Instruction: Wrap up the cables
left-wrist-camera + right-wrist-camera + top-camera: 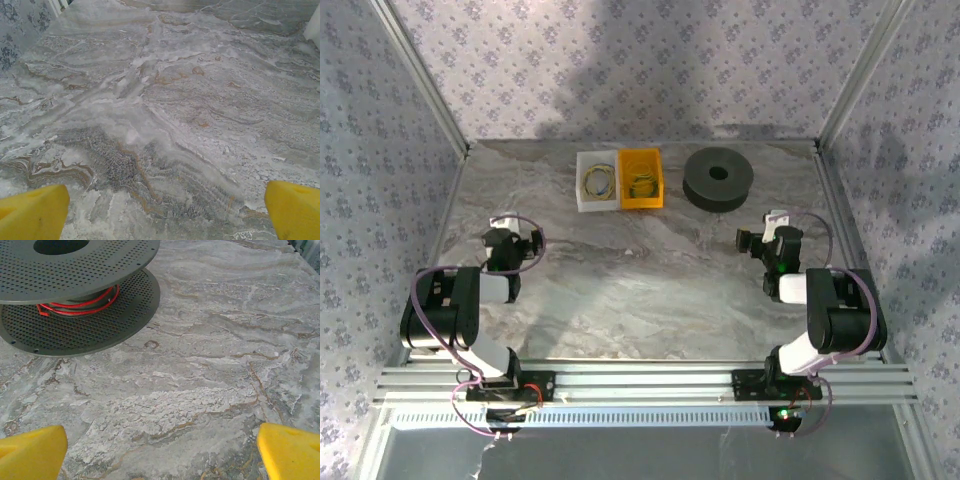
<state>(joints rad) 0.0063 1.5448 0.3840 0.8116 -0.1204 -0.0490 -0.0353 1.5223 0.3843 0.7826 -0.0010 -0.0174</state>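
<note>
Yellow cables [600,181] lie untouched in bins [597,206] at upper centre; my left gripper [510,238] and right gripper [766,238] gape empty. Next, I reckon: reach up, pinch one coil.

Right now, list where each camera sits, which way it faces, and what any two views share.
Top external: above and behind both arms, looking down at the table, left gripper, right gripper, binned cables, spool.
Left wrist: low over the table, facing forward; its yellow fingertips at the bottom corners.
Right wrist: low, facing forward toward the spool; its yellow fingertips below.
Shared: top and right wrist both see the spool.
</note>
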